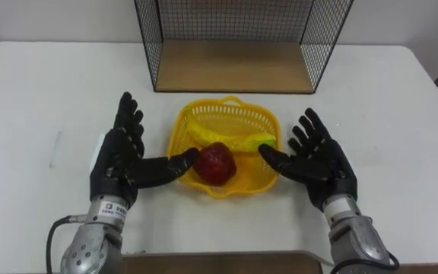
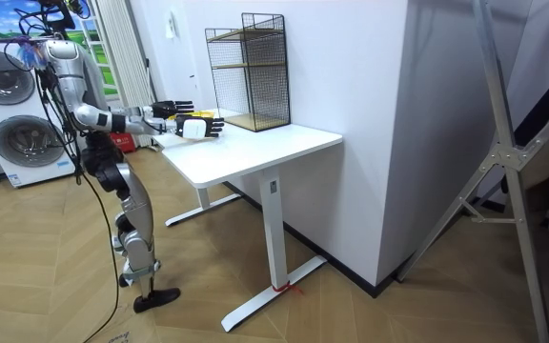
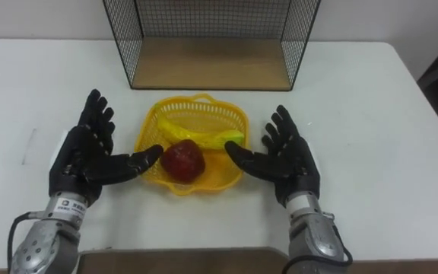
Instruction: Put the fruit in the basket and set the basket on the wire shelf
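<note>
The robot stands at the long side of the white desk (image 1: 36, 91), with a washing machine (image 2: 27, 133) behind it and both arms stretched forward over the top. The yellow basket (image 1: 230, 107) sits on the desk just in front of the wire shelf (image 1: 234, 67) and is not on it yet. Inside the basket a red apple (image 1: 216, 163) lies at the near side, with a banana (image 1: 226, 141) just behind it.

The left hand (image 1: 120, 156) is beside the basket's left side, its fingers spread wide and straight and its palm turned inward. The right hand (image 1: 322, 164) mirrors it on the other side, just as wide and holding nothing. Each thumb reaches in to the basket's rim, but I cannot tell whether either one touches it.
</note>
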Robot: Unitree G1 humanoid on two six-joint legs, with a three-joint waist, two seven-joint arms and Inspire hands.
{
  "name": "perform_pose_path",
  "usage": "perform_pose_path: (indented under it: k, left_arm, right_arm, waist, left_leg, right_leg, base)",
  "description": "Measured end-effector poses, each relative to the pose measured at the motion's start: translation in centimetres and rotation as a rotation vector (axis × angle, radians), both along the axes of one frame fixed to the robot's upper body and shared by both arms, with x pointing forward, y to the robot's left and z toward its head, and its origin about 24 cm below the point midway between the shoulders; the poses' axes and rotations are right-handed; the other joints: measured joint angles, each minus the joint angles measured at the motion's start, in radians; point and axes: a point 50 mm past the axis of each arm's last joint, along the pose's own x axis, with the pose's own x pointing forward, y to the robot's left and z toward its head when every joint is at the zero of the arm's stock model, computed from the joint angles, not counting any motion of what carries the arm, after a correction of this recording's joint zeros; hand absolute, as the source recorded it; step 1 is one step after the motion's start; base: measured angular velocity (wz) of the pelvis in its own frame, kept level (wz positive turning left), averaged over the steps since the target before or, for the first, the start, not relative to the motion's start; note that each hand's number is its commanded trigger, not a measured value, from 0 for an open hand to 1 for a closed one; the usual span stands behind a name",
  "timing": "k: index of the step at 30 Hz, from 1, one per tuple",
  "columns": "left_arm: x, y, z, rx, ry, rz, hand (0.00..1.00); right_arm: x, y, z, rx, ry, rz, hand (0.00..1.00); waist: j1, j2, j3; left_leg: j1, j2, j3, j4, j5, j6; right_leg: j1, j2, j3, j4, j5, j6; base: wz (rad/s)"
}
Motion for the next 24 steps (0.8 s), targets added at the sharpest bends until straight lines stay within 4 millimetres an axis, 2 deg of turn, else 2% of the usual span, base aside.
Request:
perform_pose_path:
  k: [5,12,18,24]
  left_arm:
    - [-0.3,-0.8,-1.4,-0.003,0.068,-0.053,0.0]
    - [-0.5,-2.5,-1.7,-0.05,0.086,-0.136,0.0]
    - [-0.8,-4.0,-2.1,-0.088,0.125,-0.203,0.0]
    - [-0.9,-4.3,-2.2,-0.106,0.14,-0.217,0.0]
  right_arm:
    - [0.0,0.4,-0.1,0.002,-0.002,0.031,0.0]
    - [0.4,1.5,-0.2,-0.007,-0.003,0.074,0.0]
    - [0.4,1.8,-0.2,-0.001,-0.002,0.078,0.0]
    - [0.3,2.1,-0.2,-0.001,0.001,0.092,0.0]
  waist:
    - [-0.003,-0.003,-0.0006]
    - [-0.006,-0.004,-0.0018]
    - [-0.006,-0.004,-0.0031]
    - [-0.006,-0.004,-0.0051]
  left_leg:
    - [-0.001,0.0,0.008,0.0,0.0,0.0]
    - [-0.003,0.001,0.014,0.001,-0.001,-0.001]
    - [0.0,0.001,0.014,0.001,-0.001,-0.001]
    - [0.002,0.001,0.014,0.001,-0.001,-0.001]
  right_leg:
    - [-0.003,0.001,0.006,0.0,0.002,0.0]
    - [-0.004,0.002,0.013,0.0,0.003,0.0]
    - [-0.006,0.002,0.014,0.0,0.004,-0.001]
    - [-0.005,0.002,0.014,0.001,0.004,-0.001]
  base:
    - [-0.03]
    - [-0.02]
    - [0.0]
    - [0.0]
